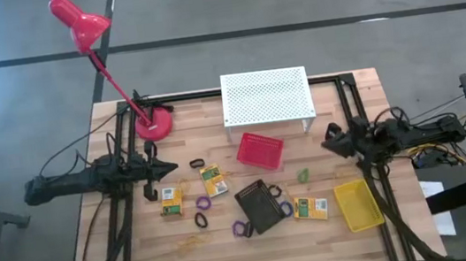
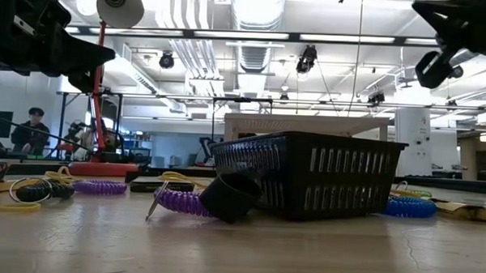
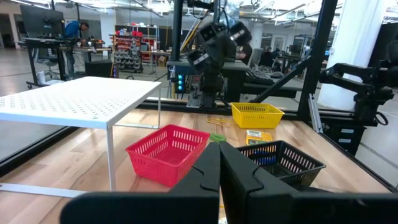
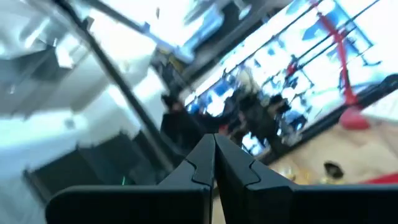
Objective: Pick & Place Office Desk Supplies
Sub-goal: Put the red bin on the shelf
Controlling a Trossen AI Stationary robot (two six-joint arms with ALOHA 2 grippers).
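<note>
The left arm was found parked at the edge of the surface (image 1: 142, 257), the right arm already moving, nothing yet picked. Your left gripper (image 1: 171, 167) was fully closed and empty, pointing toward the black tray (image 1: 260, 205). Your right gripper (image 1: 327, 143) was likewise closed and empty, on the tray's far side. A nearby supply, a card box (image 1: 214, 180), lay between the left gripper and the black tray, just beyond the fingertips, its long axis running roughly across your line of reach. In my judgement the left arm is nearer.
</note>
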